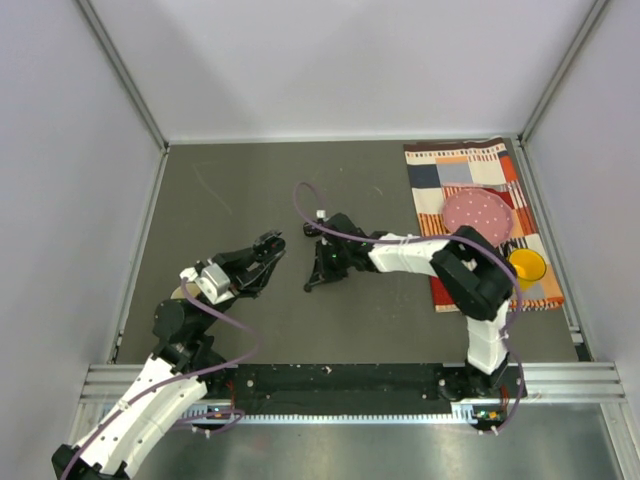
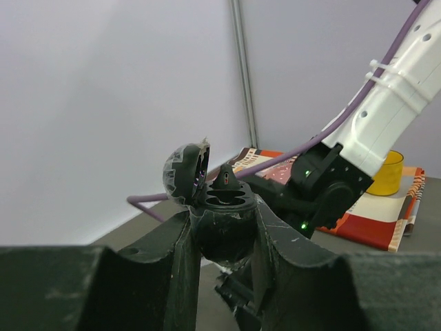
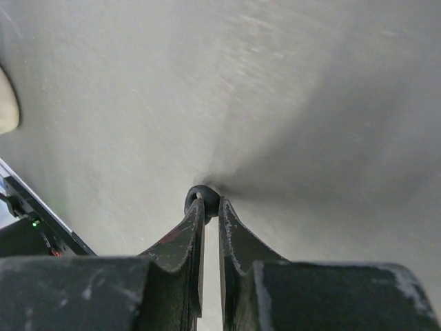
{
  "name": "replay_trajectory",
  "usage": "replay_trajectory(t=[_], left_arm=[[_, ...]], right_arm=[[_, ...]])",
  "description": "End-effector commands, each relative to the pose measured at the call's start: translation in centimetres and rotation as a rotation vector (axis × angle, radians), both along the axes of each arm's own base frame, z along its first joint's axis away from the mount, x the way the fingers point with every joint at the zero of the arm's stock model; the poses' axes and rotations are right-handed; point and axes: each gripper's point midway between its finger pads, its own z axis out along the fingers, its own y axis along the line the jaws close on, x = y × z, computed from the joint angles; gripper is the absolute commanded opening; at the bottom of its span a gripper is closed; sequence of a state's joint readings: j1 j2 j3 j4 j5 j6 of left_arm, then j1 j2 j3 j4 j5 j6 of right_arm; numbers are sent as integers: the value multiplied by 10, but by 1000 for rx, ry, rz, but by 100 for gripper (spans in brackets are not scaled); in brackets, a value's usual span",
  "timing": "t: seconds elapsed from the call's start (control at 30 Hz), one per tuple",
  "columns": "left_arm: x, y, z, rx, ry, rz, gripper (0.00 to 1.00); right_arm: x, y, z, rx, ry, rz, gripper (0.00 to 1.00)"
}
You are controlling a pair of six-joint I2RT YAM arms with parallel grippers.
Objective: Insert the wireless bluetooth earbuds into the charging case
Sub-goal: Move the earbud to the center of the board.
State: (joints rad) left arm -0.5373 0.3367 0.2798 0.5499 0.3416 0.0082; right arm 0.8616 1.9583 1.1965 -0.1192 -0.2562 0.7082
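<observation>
A: Start wide. Where is the work?
B: Mid-table (image 1: 230,190), well apart from the walls and from the mat (image 1: 440,170) on the right with its plate (image 1: 478,212) and cup (image 1: 527,266). Nothing crowds either arm.
A: And the arms?
B: The left gripper (image 1: 268,247) is clamped on the case (image 2: 222,231), raised off the table with the lid (image 2: 185,174) swung back. The wells face up toward the right arm, so I'd say it serves as a fixture for loading.
A: Anything in it?
B: A seated bud (image 2: 226,179) seems to stand in one well. The well beside it looks vacant.
A: The right side?
B: The right gripper (image 3: 210,205) points down, tips pinching a bud (image 3: 202,196) at the table surface. Whether it is off the surface, I cannot tell.
A: Room to carry it?
B: Open floor between gripper and case, which are near each other. The tight part, I judge, is the well's rim, since the bud is wider than a fingertip.
</observation>
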Motion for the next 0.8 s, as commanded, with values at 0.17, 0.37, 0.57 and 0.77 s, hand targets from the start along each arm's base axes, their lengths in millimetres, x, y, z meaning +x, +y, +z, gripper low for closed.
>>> replay_trajectory(t=[0.17,0.37,0.57,0.77], left_arm=[[1,-4,5,-38,-8,-25,0],[3,-6,4,-38,-4,-31,0],[3,-9,6,-39,-4,-44,0],[2,-8,7,-43,-3,-45,0]], right_arm=[[11,-102,-23,-116,-61,-124,17],[20,-150,-19,-176,-117,-188,29],[35,-140,14,-115,-169,-188,30],[46,-108,25,-13,-138,-126,30]])
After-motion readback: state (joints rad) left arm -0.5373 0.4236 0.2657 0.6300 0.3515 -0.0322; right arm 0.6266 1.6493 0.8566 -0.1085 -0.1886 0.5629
